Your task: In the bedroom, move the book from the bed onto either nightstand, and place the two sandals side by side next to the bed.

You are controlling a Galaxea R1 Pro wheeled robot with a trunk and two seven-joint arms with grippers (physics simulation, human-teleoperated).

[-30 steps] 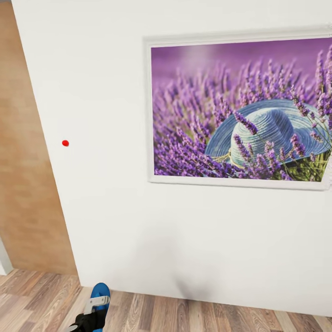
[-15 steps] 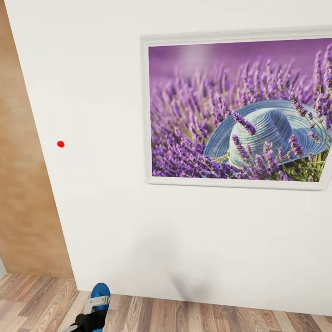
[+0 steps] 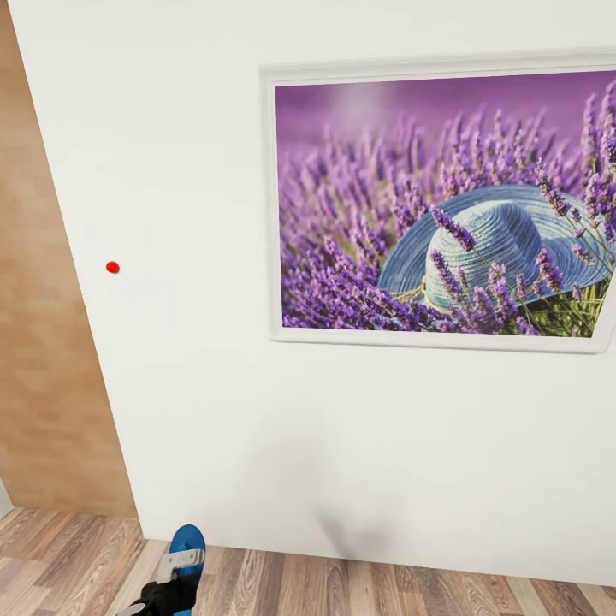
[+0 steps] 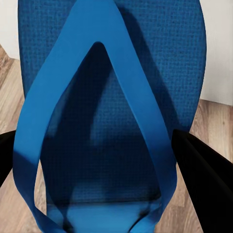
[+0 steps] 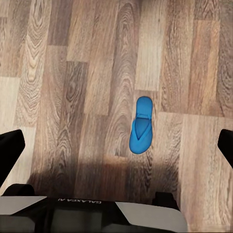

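- Wall (image 3: 197,411), white, straight ahead of your head camera; wood plank floor (image 3: 342,586) runs in a strip along its foot.
- Framed picture (image 3: 441,205) hangs on that wall toward its right edge: purple lavender with a pale blue straw hat lying in it, white frame.
- Small red dot (image 3: 112,268) sits on the wall, well apart from the picture, toward the wall's left edge.
- Tan wood-toned surface (image 3: 43,359) stands past the wall's left edge and reaches down to the floor.
- Your left gripper (image 3: 175,573) shows at the bottom of the head view, black body with a pale finger, clamped on a blue sandal (image 3: 186,547). The sandal's rounded end rises above the gripper, in front of the wall's foot.
- Left wrist camera: the same sandal (image 4: 111,97) sits very close, its V-shaped straps facing the lens, with dark fingers (image 4: 201,179) at both of its long edges. Floor and a bit of wall show beyond it.
- Second sandal (image 5: 141,125) lies flat on the floor, straps up, seen from above by your right wrist camera. It rests alone on the planks, lengthwise along the boards.
- Your right gripper (image 5: 119,150) hangs over that floor with its black fingers spread wide at the two sides of the frame, nothing between them. The sandal on the floor lies in the gap as seen from above, well below the fingers and untouched.
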